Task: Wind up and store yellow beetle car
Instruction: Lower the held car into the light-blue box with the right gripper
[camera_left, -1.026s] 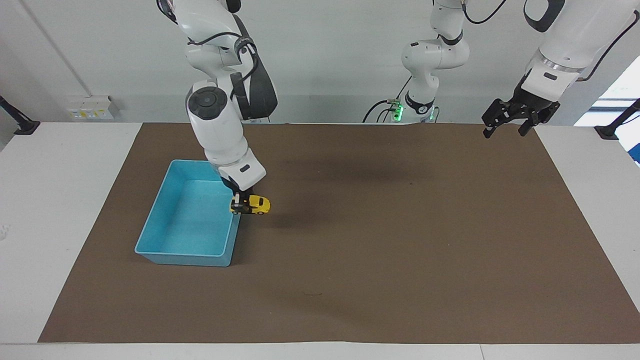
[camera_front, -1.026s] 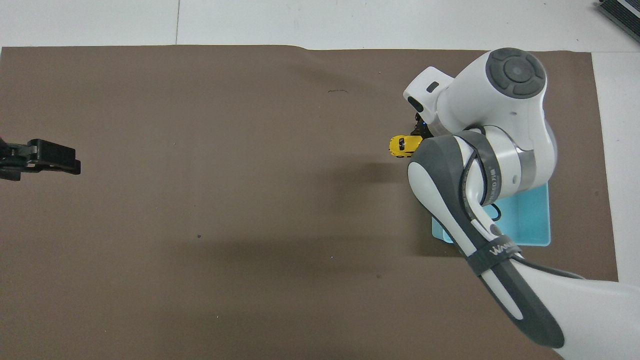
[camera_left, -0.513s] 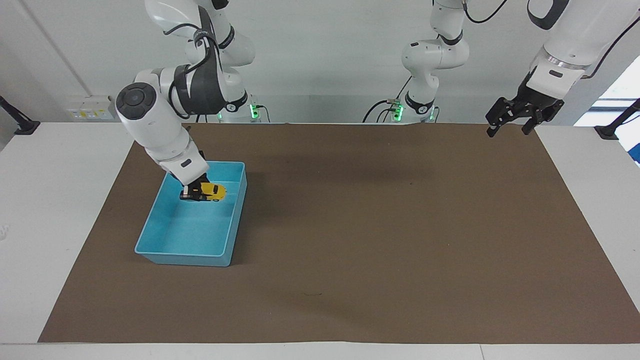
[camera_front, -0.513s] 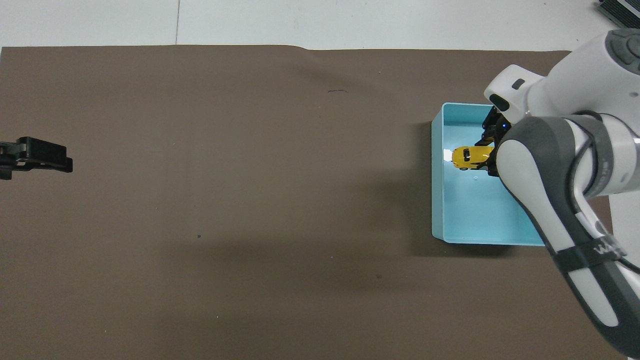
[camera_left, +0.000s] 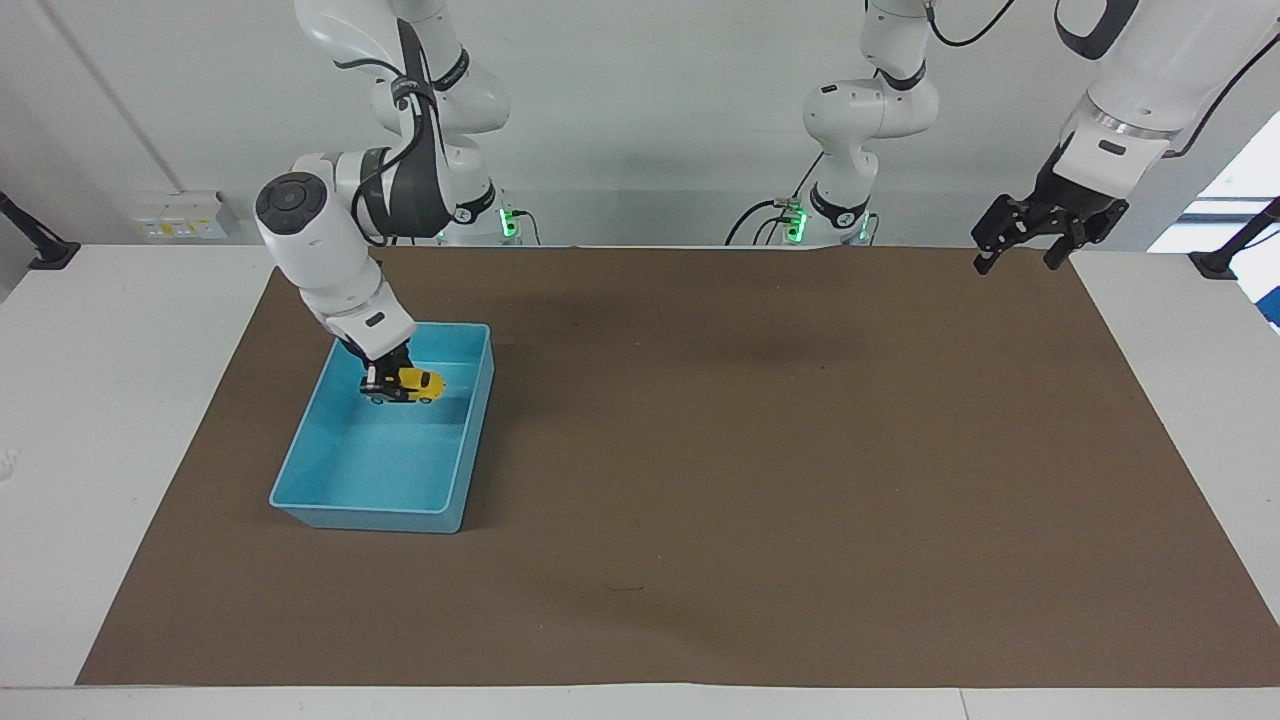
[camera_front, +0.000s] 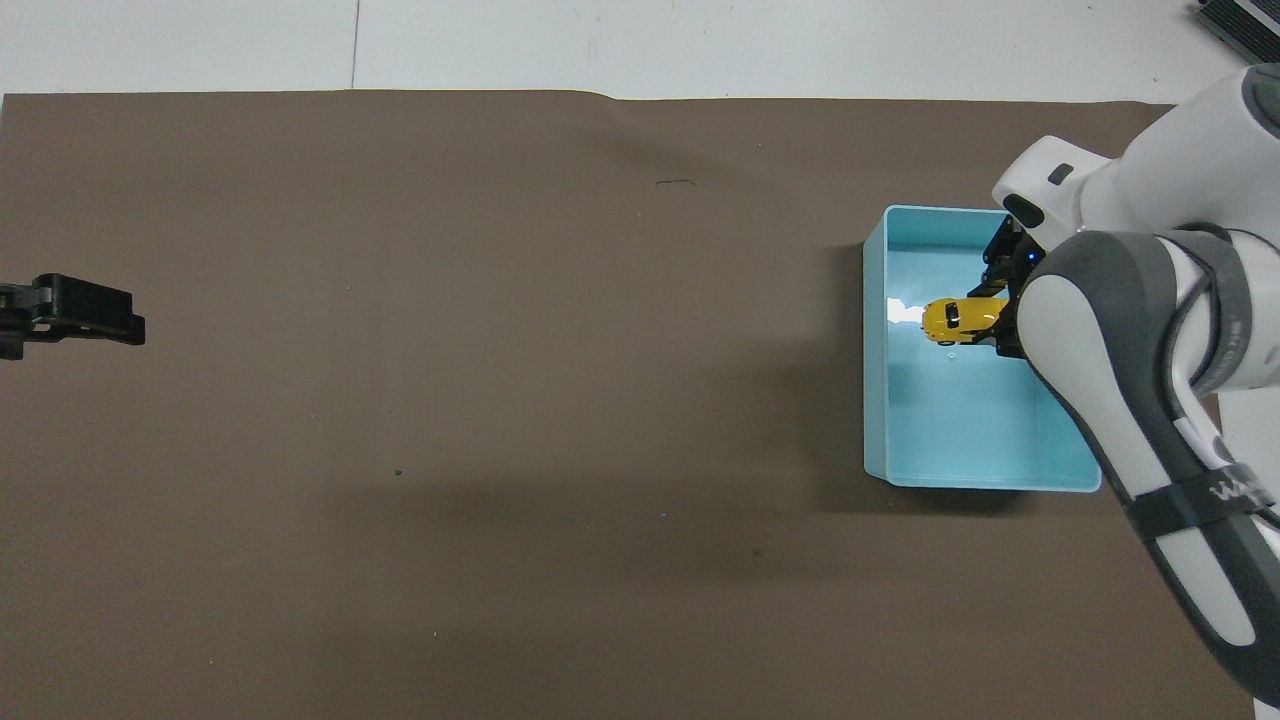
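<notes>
right gripper (camera_left: 385, 384) reaches over the blue bin (camera_left: 300, 470), pinching the yellow beetle car (camera_left: 415, 383); left gripper (camera_left: 1020, 250) waits raised, fingers spread

Both arms are glossy white with rounded segments, dark grey joint caps and grey padded sleeves. Black cables loop along the upper links, and green lights glow at the 2 bases. A dark strap with white lettering wraps 1 forearm. Each wrist ends in a black, angular gripper.
</notes>
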